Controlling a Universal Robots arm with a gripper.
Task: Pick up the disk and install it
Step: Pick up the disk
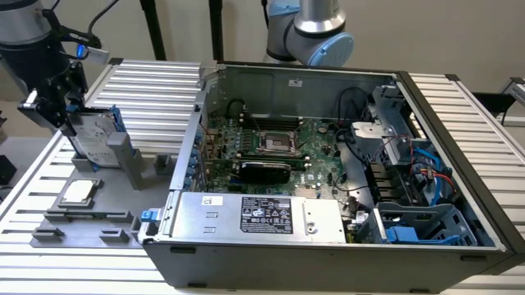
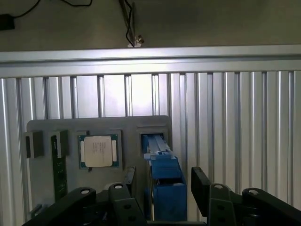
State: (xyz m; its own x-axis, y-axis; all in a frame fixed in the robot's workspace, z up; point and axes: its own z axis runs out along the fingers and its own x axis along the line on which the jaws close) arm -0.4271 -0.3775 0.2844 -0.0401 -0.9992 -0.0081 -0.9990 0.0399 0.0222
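The disk [image 1: 92, 138] stands on edge in a slot of the grey fixture plate [image 1: 82, 228] at the exterior view's left, its blue carrier edge facing up toward me. My gripper [image 1: 67, 120] hangs over it, spread wide, with one finger [image 2: 200, 181] on each side of the carrier, and I am gripping nothing. Beside the slot, a square pocket holds a processor chip [image 1: 78, 192]. To the right sits the open computer case [image 1: 328, 264]. It has a motherboard [image 1: 271, 144] inside, a grey power supply box [image 1: 262, 215] along the front and a blue drive cage [image 1: 418, 227] in its right corner.
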